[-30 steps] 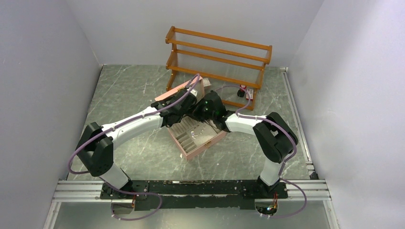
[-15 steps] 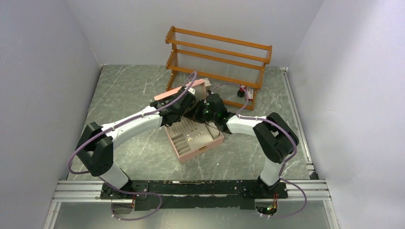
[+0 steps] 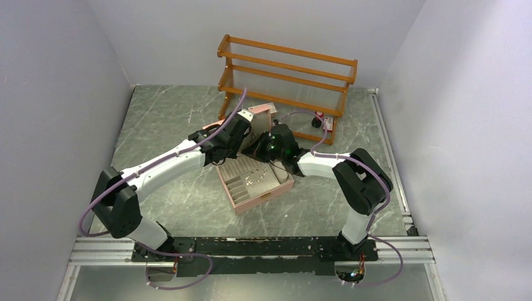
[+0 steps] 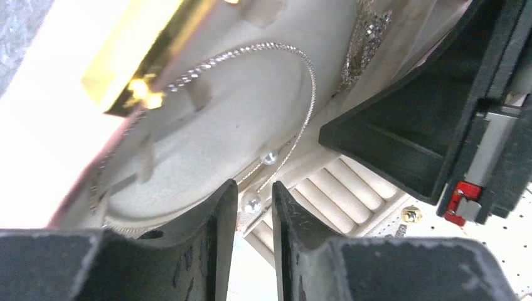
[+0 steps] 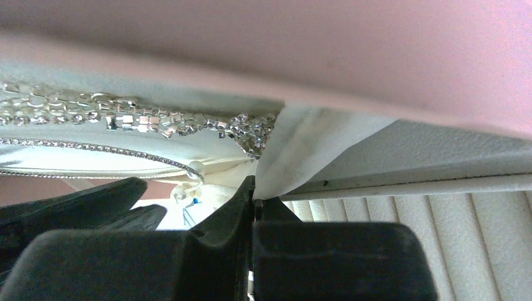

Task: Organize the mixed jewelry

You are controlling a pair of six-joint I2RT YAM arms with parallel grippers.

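Grey worktop [image 3: 169, 125] holds a pink box [image 3: 266, 193]. Inside its raised lid [image 4: 207, 125] hangs the chain [image 4: 310, 94]. At the lid, the left fingers [image 4: 216, 244] stand slightly apart, a pearl [image 4: 253, 202] between them. By the lid, the right fingers [image 5: 219, 244] press together, pinching its white flap [image 5: 301, 144].

Two arms reaching from the worktop's near edge toward its middle, left arm [image 3: 164, 164] stretched long, left end effector [image 4: 254, 193] fingers slightly parted, right arm [image 3: 354, 179] sharply bent at the elbow, right end effector [image 5: 253, 191] fingers pressed together, wrists close together
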